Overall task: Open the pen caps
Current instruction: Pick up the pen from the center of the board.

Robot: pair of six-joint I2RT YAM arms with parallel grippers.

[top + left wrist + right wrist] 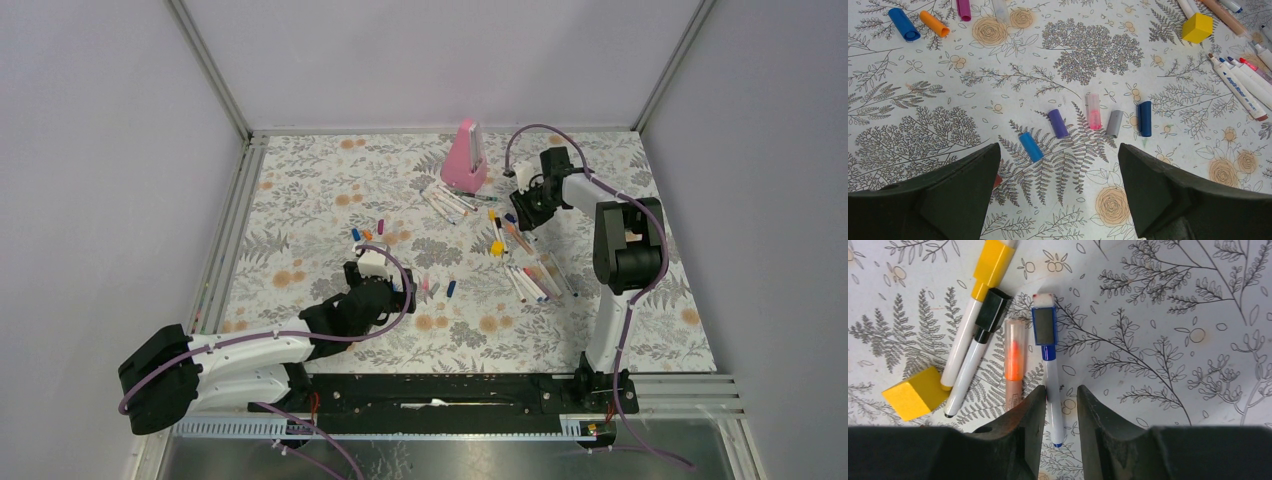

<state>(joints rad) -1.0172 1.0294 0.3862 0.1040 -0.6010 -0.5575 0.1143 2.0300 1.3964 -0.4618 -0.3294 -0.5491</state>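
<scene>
Several loose pen caps lie on the floral mat: blue (pixel 1031 146), purple (pixel 1058 123), pink (pixel 1093 111), grey (pixel 1114 123) and dark blue (pixel 1145 118). My left gripper (pixel 1058 150) hangs open just above them, holding nothing. More caps, one blue (pixel 904 24) and one orange (pixel 934 23), lie further off. My right gripper (pixel 1060 390) straddles the white barrel of a pen (pixel 1052 380) whose blue cap (pixel 1044 325) is still on. Its left finger touches the barrel, and a gap shows on the other side. From above, the left gripper (pixel 380 275) is mid-table and the right gripper (pixel 522 215) is at the back right.
Beside the blue pen lie a yellow-capped pen (pixel 993 260), a black-capped pen (pixel 993 309), an orange-tipped pen (pixel 1014 355) and a yellow cube (pixel 915 392). A tall pink wedge (pixel 466 157) stands at the back. More white pens (pixel 535 280) lie in front of the right arm.
</scene>
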